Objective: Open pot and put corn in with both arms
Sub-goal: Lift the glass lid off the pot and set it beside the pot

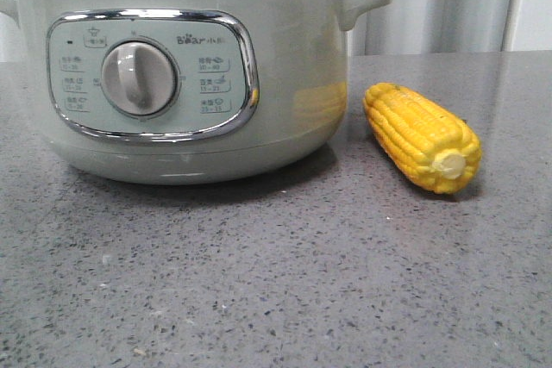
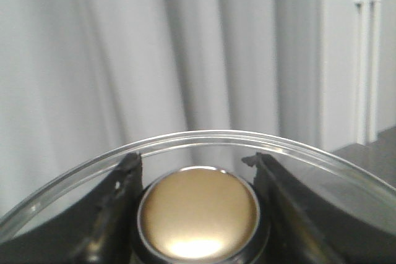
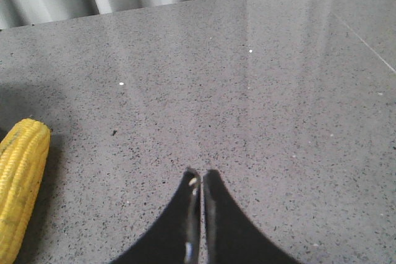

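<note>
Left gripper [image 2: 197, 174] clamped on gold lid knob [image 2: 198, 222], fingers flanking it. Right gripper [image 3: 201, 180] pinched closed, empty, near corn [image 3: 20, 183].

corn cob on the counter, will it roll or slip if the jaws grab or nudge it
The corn is a rounded, tapered cob lying on its side on the smooth counter, so a sideways nudge would probably roll it in a curve. It looks stiff. Its glossy, bumpy kernels may slip unless gripped across the middle.
</note>
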